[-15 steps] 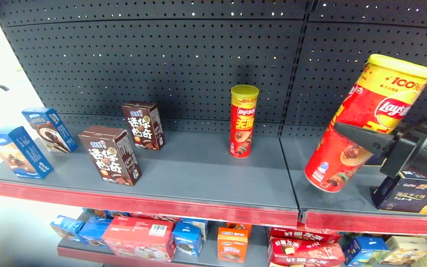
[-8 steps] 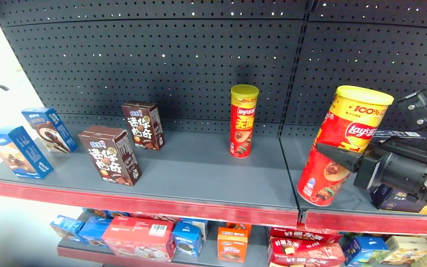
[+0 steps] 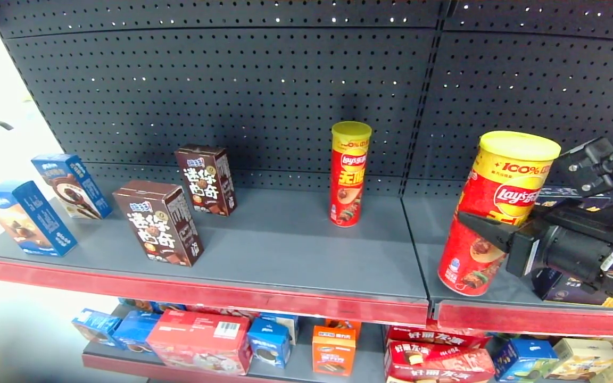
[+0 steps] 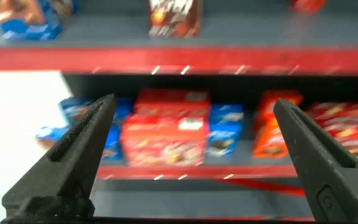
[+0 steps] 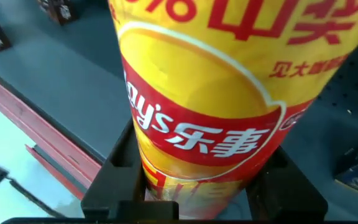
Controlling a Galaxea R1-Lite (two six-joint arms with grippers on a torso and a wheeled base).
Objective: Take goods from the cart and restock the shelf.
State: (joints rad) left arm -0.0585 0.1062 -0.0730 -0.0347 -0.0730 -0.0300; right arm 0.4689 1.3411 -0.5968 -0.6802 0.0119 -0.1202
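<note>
Right gripper point(image 3: 490, 226) clamped the tilted chip can point(image 3: 503, 186) at frame right, above the shelf point(image 3: 285, 244); left gripper point(image 4: 191, 134) stood wide open, empty.

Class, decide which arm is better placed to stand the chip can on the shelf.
Right. The right gripper is shut on the chip can, tilted low over the shelf. The left gripper is open, empty, facing a red box below.

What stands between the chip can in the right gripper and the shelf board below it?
Nothing visible. The chip can, held tilted by the right gripper, has bare shelf board under its base; the dark box lies beside it.
</note>
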